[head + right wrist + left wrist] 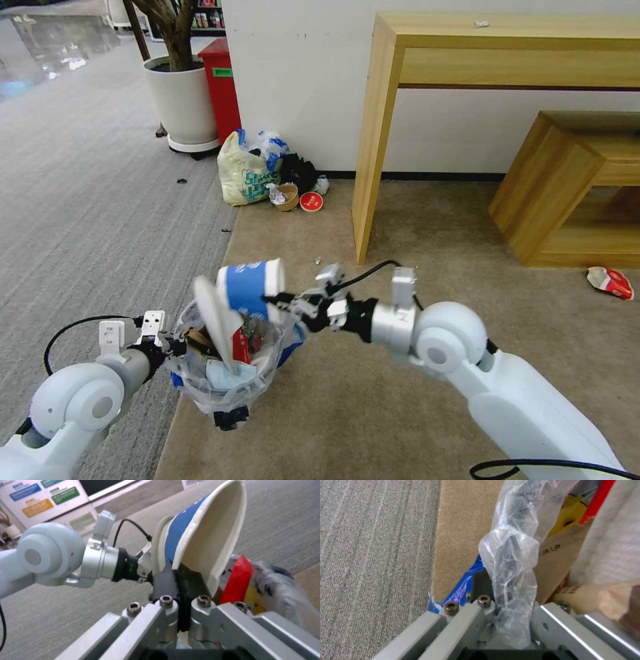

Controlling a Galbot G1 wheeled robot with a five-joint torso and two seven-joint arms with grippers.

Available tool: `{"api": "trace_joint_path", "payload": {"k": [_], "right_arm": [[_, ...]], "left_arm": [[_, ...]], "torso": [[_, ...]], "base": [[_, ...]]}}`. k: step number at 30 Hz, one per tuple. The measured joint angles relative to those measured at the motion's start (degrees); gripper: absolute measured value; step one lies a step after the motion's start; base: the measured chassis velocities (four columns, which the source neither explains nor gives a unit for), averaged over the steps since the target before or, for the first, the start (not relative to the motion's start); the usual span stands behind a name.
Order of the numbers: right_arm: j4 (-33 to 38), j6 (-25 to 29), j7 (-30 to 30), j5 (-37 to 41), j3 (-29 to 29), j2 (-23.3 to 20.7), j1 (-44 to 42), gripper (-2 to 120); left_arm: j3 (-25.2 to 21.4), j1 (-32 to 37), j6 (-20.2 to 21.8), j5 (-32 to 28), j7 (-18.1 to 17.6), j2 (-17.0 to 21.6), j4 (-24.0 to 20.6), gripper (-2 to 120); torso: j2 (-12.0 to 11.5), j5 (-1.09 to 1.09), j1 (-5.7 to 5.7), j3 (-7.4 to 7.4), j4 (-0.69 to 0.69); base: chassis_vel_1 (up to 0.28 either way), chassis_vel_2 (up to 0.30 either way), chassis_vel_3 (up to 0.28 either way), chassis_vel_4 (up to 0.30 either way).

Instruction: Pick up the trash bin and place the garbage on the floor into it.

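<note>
The left gripper [162, 339] fingers clamp the bin [227, 373] rim. The right gripper [283, 303] fingers pinch a cup [250, 287] above the bin. The bin looks crammed, so a released cup could bounce out.

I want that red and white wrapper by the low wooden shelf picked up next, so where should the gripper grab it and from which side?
Probably from above. The red and white wrapper lies flat and crumpled on the beige carpet with open floor around it. I would pinch across a raised fold near its middle, rather than a thin edge lying against the carpet.

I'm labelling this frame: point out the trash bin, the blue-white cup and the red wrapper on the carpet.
trash bin [230, 393]: head view, bagged front wall.
blue-white cup [244, 288]: head view, blue side.
red wrapper [611, 281]: head view, its middle.
</note>
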Motion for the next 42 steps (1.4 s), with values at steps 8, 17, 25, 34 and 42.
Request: {"api": "trace_joint_path", "payload": {"k": [8,17,25,34,42], "right_arm": [[-2.8,-0.9,1.4,-0.2,-0.8,0.7,1.9,0],[-2.5,-0.8,1.4,-0.2,4.3,-1.4,-0.2,0],[1.0,-0.6,1.9,1.0,6.0,-3.1,-1.5,0],[7.0,-1.5,3.7,5.2,6.1,-4.8,-0.4,0],[8.5,-2.5,4.7,5.7,-0.5,-3.4,1.1,0]], "left_arm": [[-0.7,0.0,0.0,-0.1,0.5,-0.2,0.3,0],[-0.8,-0.4,0.0,0.0,1.0,-0.4,1.2,0],[-1.0,-0.7,0.0,0.2,1.5,-0.6,2.1,0],[-1.9,-0.6,0.0,1.2,2.7,-0.7,3.8,0],[-1.7,-0.6,0.0,2.1,3.2,-0.9,4.2,0]], "torso": [[0.0,0.00,0.00,0.00,0.00],[0.0,0.01,0.00,0.01,-0.01],[0.0,0.01,0.00,0.01,0.00],[0.0,0.00,0.00,0.00,0.00],[0.0,0.00,0.00,0.00,0.00]], "base": [[0.000,0.000,0.000,0.000],[0.000,0.000,0.000,0.000],[0.000,0.000,0.000,0.000],[0.000,0.000,0.000,0.000],[0.000,0.000,0.000,0.000]]}}
